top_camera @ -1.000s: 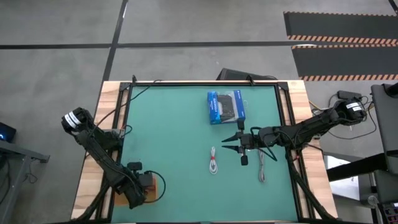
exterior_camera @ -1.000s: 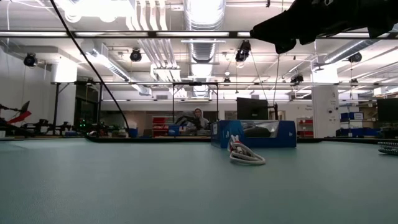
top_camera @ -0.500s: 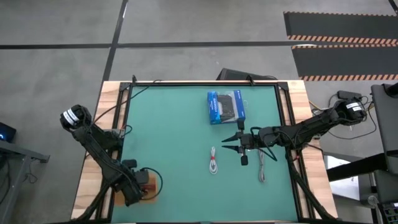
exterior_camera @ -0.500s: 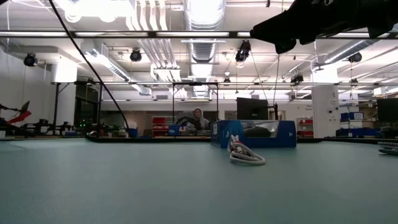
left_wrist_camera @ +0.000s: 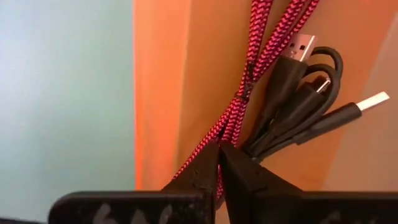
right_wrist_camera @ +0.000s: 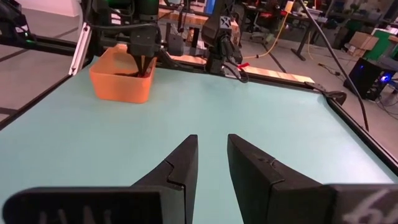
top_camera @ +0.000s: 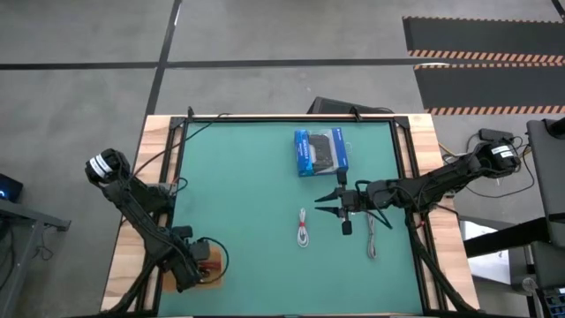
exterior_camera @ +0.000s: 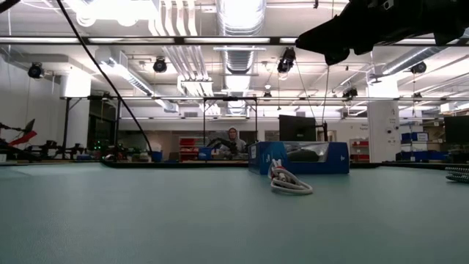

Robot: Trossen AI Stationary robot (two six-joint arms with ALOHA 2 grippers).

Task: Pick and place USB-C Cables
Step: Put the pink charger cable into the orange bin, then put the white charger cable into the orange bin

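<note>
At the near-left corner of the green table (top_camera: 247, 194), the left gripper (left_wrist_camera: 219, 163) reaches down into an orange bin (right_wrist_camera: 122, 76), its two dark fingers pressed together tip to tip. The left wrist view shows these tips meeting against the red braided cable (left_wrist_camera: 249, 81), which lies in the bin beside the black cable (left_wrist_camera: 298, 102); whether the red strands are actually pinched between the tips cannot be told. The black cable's metal plugs are visible next to the red strands. On the open mat, the white cable (top_camera: 303, 228) lies folded near the table's middle, and the grey cable (top_camera: 371, 237) lies just to its right, both apart from each other. A blue-and-black box (top_camera: 320, 152) sits farther back, toward the far edge. The right gripper (top_camera: 330, 205) hangs over the mat between the box and the two loose cables, fingers (right_wrist_camera: 180, 168) parted with a narrow gap and nothing between them. From the low view, the white cable (exterior_camera: 289, 183) rests in front of the box (exterior_camera: 299, 158).
</note>
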